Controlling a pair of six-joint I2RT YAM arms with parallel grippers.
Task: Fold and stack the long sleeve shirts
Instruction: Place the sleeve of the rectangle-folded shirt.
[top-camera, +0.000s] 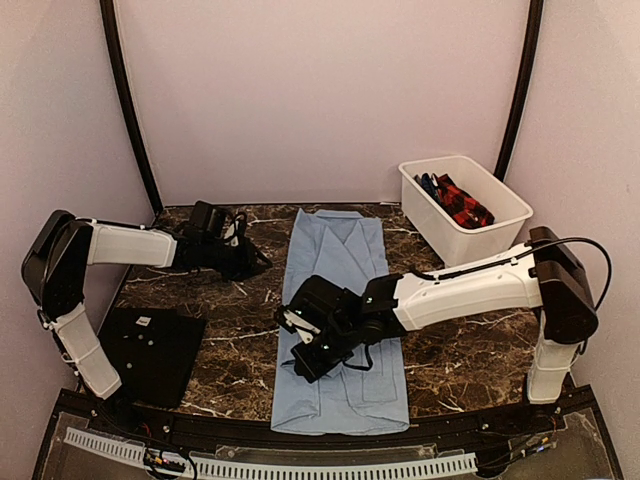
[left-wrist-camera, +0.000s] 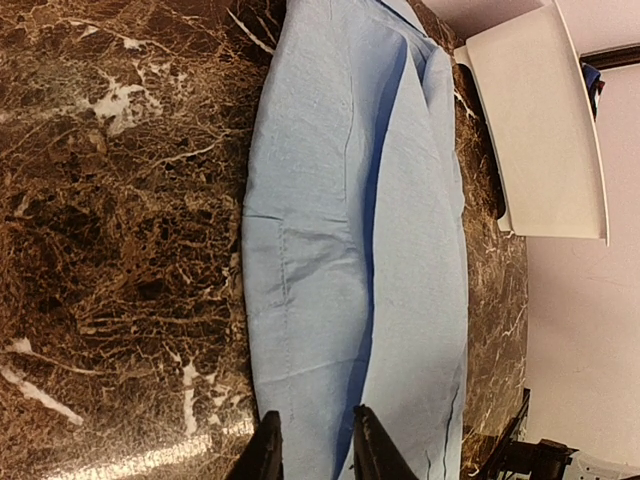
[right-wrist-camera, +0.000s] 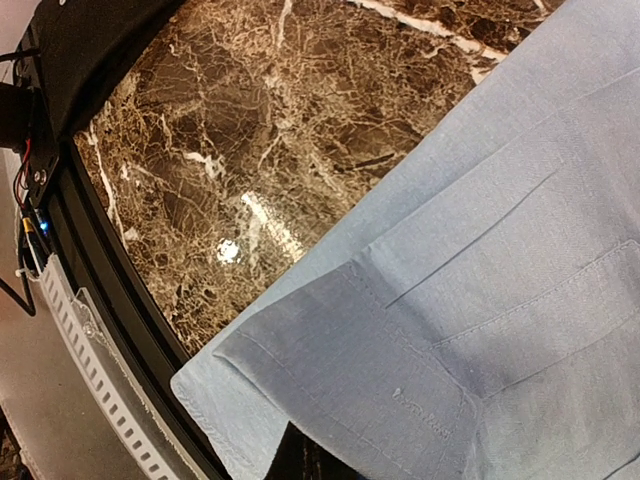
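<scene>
The light-blue long sleeve shirt (top-camera: 340, 300) lies as a long narrow strip down the middle of the marble table, collar at the far end. My right gripper (top-camera: 306, 352) is over its left near part. In the right wrist view the sleeve cuff (right-wrist-camera: 350, 370) is raised and drapes over my jaws, and only a dark finger (right-wrist-camera: 300, 463) shows beneath it, so the gripper looks shut on the cuff. My left gripper (top-camera: 247, 259) is open and empty just left of the shirt's upper part. Its fingers (left-wrist-camera: 265, 455) frame the shirt's edge (left-wrist-camera: 340, 300). A red-black checked shirt (top-camera: 462, 203) lies in the bin.
A white plastic bin (top-camera: 500, 228) stands at the back right, also in the left wrist view (left-wrist-camera: 540, 130). A flat black square mat (top-camera: 150, 350) lies at the near left. The table's front rail (right-wrist-camera: 90, 330) runs close to the cuff.
</scene>
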